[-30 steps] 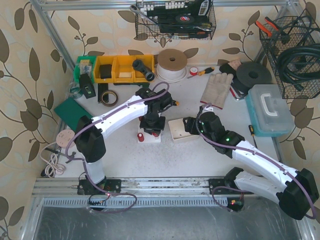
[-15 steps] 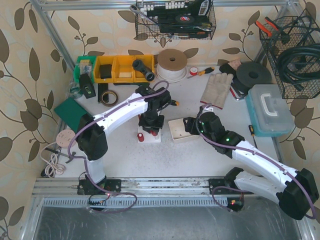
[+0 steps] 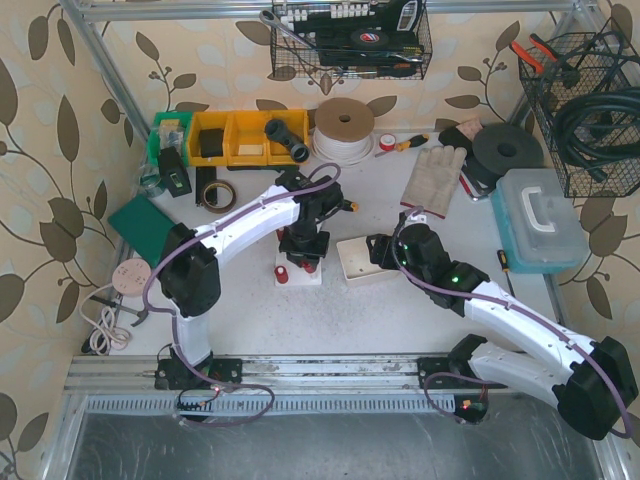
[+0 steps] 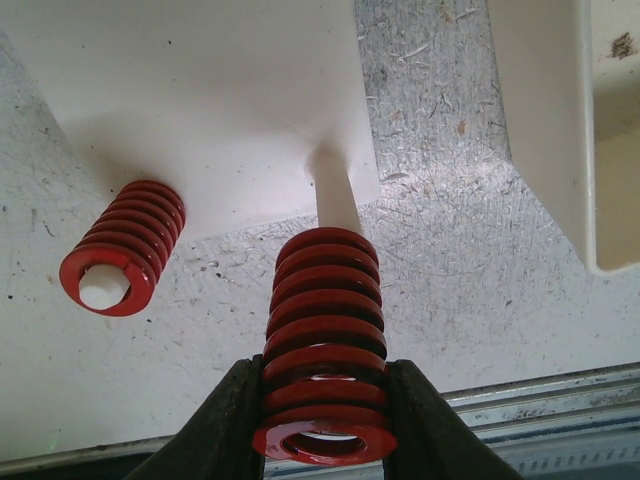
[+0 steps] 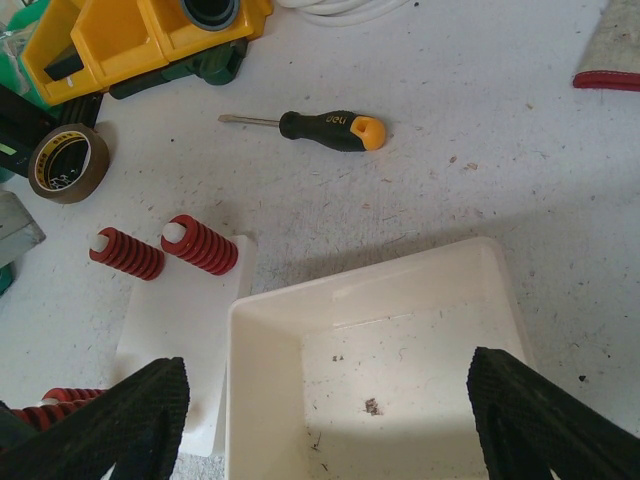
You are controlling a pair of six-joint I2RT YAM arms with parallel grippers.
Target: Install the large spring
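Note:
The large red spring [image 4: 325, 330] is clamped near its upper end between my left gripper's [image 4: 325, 388] black fingers. Its lower end sits over a white peg [image 4: 335, 195] on the white base plate [image 4: 200, 100]; part of the peg still shows below the coils. A smaller red spring [image 4: 120, 250] sits on the peg beside it. From above, the left gripper [image 3: 303, 245] hangs over the plate [image 3: 300, 276]. My right gripper [image 5: 325, 420] stands open above the white tray [image 5: 262, 330], holding nothing. Two red springs [image 5: 205, 245] on pegs show in the right wrist view.
The white tray [image 3: 362, 258] lies right beside the base plate. Behind them are a black-and-orange screwdriver [image 5: 325, 128], a roll of brown tape [image 5: 68, 162] and yellow bins [image 5: 140, 30]. A work glove [image 3: 435, 175] and a pale blue toolbox [image 3: 540, 220] lie to the right.
The left arm's elbow has shifted slightly while its gripper stays over the plate with the spring. The right arm has not visibly moved.

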